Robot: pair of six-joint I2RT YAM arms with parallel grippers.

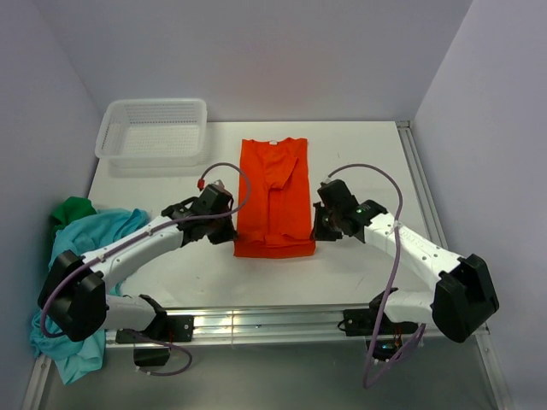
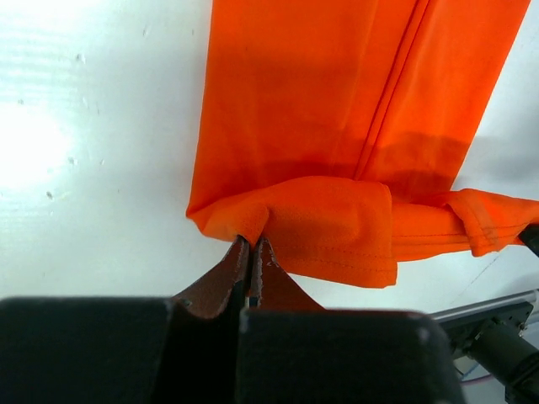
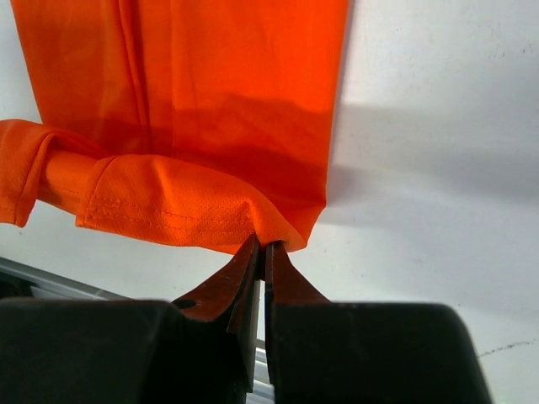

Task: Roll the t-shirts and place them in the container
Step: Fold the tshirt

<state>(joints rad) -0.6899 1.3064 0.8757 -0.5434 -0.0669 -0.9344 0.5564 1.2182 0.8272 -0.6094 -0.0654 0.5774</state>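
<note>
The teal shirt [image 1: 90,232] and green shirt [image 1: 73,208] are heaped at the left edge of the surface [image 1: 367,154], partly hidden by the left arm. The orange shirt [image 1: 273,192] lies centred, long axis near-to-far, collar toward the far edge, near hem turned over. The left hand [image 2: 251,248] and right hand [image 3: 259,248] are clamped on the fold's near corners.

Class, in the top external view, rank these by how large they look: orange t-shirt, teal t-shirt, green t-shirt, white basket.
1. orange t-shirt and white basket: nearly alike, so unranked.
2. teal t-shirt: comparable, but the left arm hides part of it, so unsure.
3. green t-shirt: clearly smallest.
</note>
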